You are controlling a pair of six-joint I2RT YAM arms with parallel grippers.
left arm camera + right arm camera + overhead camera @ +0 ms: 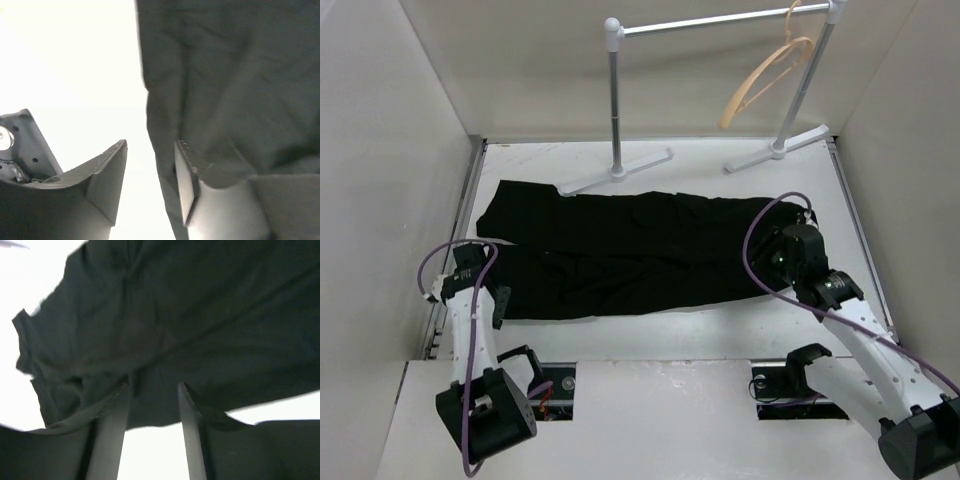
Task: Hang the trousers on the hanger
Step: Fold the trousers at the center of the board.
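Observation:
The black trousers (pixel 620 255) lie flat across the table, their length running left to right. The tan hanger (pixel 765 80) hangs from the white rack's bar at the back right. My left gripper (pixel 480 258) is at the trousers' left end. In the left wrist view it (pixel 150 150) is open, with the fabric's edge (pixel 230 75) running between the fingers. My right gripper (pixel 772 245) is at the trousers' right end. In the right wrist view it (pixel 155 387) is open, well above the table, with the fabric's edge (pixel 175 305) lying between the fingertips.
The white tubular rack (pixel 615 100) stands at the back on two flat feet, its left foot touching the trousers' far edge. White walls close in the table on the left, right and back. Purple cables loop from both arms.

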